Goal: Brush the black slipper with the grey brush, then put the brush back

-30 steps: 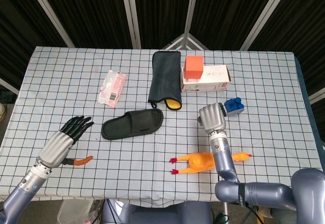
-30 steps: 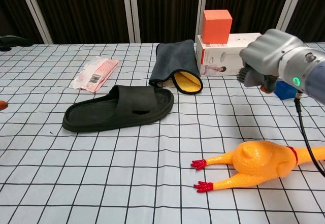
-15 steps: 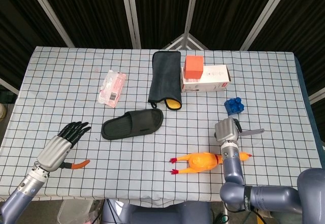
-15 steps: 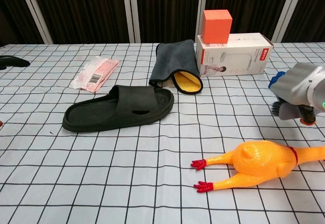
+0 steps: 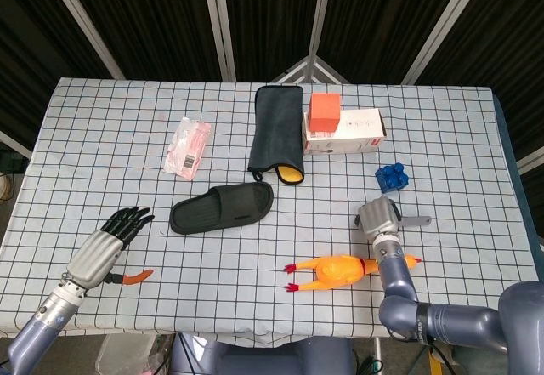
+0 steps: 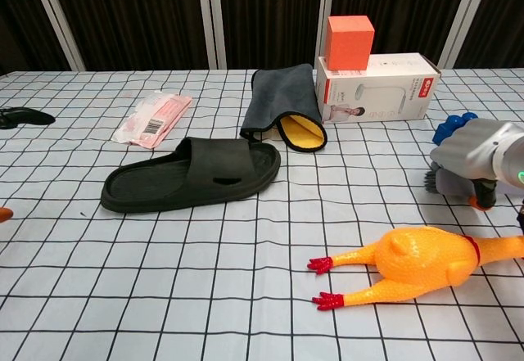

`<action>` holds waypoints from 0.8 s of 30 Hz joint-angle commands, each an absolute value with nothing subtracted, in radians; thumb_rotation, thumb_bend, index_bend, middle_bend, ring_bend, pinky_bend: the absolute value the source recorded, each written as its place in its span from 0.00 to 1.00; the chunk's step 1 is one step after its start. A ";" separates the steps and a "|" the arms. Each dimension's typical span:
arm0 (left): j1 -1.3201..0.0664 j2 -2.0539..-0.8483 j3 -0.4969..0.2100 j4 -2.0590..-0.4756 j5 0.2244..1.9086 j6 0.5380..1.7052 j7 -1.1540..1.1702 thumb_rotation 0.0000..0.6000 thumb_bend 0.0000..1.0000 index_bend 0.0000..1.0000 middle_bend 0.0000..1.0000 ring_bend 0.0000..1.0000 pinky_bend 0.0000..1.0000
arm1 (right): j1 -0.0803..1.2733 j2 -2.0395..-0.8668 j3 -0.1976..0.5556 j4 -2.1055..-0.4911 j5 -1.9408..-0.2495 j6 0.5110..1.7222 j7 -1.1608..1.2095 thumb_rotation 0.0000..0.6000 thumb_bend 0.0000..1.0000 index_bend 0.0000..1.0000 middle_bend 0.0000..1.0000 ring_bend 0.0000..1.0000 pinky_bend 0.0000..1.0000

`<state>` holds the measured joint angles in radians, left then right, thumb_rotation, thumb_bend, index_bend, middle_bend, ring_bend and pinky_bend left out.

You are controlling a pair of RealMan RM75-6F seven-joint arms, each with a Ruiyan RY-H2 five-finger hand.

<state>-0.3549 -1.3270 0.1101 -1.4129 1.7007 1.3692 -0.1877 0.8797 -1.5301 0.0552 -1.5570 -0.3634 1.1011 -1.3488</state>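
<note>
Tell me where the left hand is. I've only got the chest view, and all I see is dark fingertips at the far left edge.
Observer: The left hand is over the table's front left corner, fingers spread towards the black slipper and holding nothing.
Operator: What's poking in lower down on my left edge?
Observer: The orange tip of the left hand's own thumb.
Operator: Which way does the handle point on the right?
Observer: The grey brush is gripped in the right hand, with its handle sticking out to the right, between the blue bricks and the rubber chicken.
</note>
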 commanded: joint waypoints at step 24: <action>-0.349 -1.318 0.115 -1.411 1.736 1.381 -0.229 0.56 0.31 0.00 0.02 0.00 0.07 | 0.911 -1.539 -0.001 -1.653 -0.349 1.223 -1.358 1.00 0.56 0.00 0.13 0.26 0.50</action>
<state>-0.3485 -1.3186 0.1148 -1.4111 1.7369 1.3813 -0.2288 0.9085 -1.5327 0.0002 -1.6590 -0.3574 1.2234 -1.3534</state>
